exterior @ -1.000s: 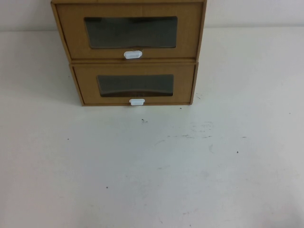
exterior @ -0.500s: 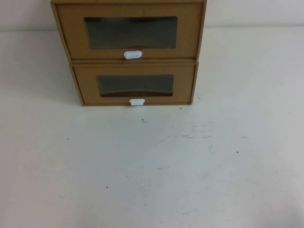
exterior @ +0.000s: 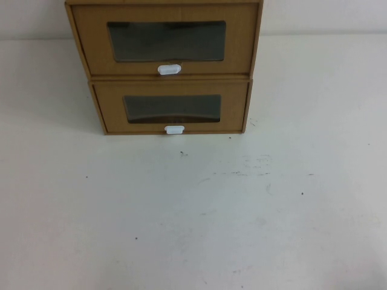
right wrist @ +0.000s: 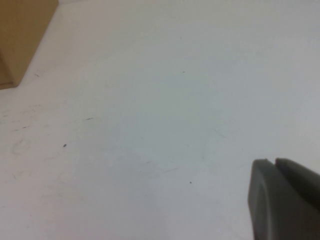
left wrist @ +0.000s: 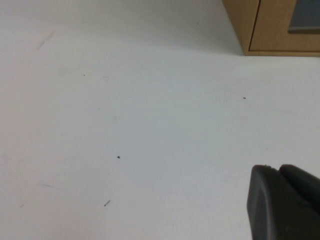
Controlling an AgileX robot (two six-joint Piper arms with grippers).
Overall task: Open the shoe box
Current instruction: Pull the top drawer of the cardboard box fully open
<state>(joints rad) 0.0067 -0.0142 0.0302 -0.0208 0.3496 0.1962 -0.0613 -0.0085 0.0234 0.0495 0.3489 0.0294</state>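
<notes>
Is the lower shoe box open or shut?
Shut: lower shoe box front flush, white tab untouched. Left gripper and right gripper, both shut, hang over the table short of it.

**No writing to read**

No text, brand, number or sign can be read in any view. The upper shoe box point(exterior: 91, 45) and the lower shoe box point(exterior: 109, 115), stacked at the far edge of the worktop point(exterior: 193, 229), show plain brown fronts. Their dark windows point(exterior: 166, 41) and white tabs point(exterior: 169, 69) carry no legible print. The worktop bears only small specks and faint scuffs.
</notes>
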